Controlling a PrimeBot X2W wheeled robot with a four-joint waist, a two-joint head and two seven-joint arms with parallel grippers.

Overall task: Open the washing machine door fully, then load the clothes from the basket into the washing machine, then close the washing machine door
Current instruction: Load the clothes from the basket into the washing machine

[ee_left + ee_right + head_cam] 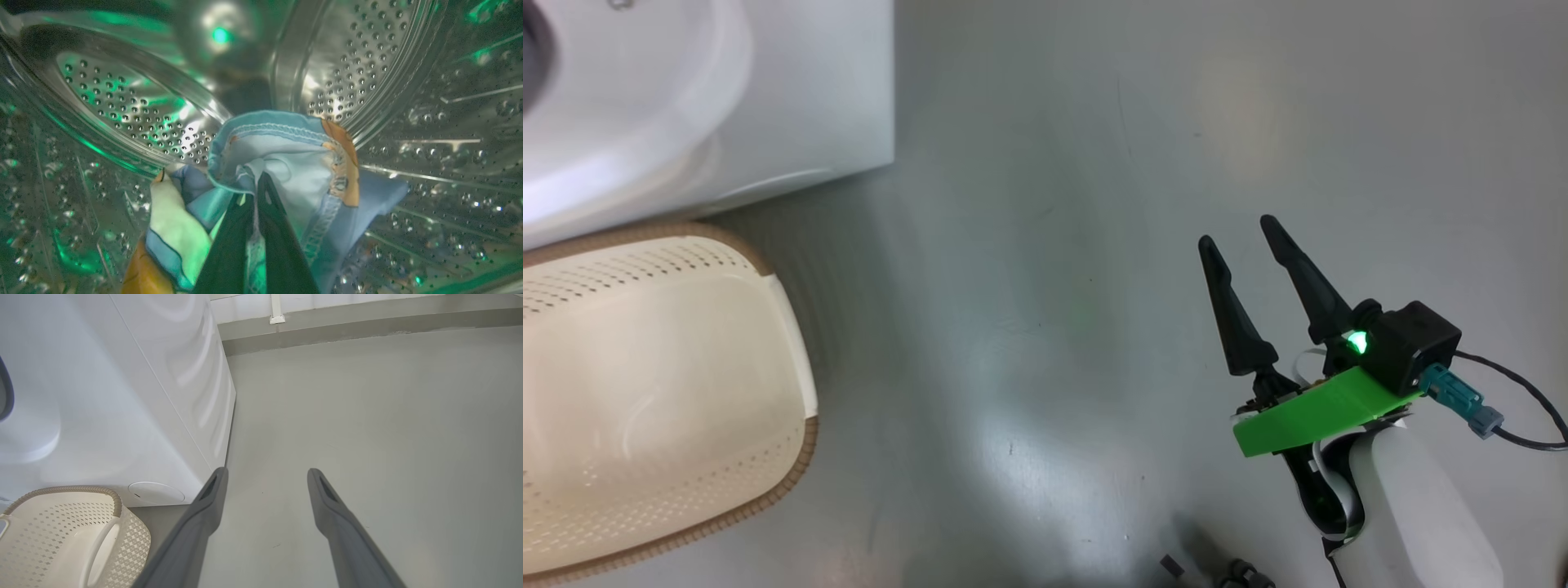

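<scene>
Clothes: blue-and-orange bundle (pixel 294 163) inside the steel drum (pixel 135 110), bunched straight ahead of the fingertips.
Left gripper (pixel 258 181): fingers pressed together, pinching the fabric. It's the nearer arm by far.
Right gripper (pixel 1237 233): spread wide over the floor (pixel 1045 245), well apart from the basket (pixel 805 441).
Next: a release here, likely.

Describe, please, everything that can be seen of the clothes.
The clothes are a crumpled bunch of soft, thin fabric: mostly light blue, with a stitched hem, orange patches and a cream patch on the left. They are inside the perforated steel drum. The left gripper is shut on a fold in the middle. Whether they rest on the drum is unclear.
</scene>
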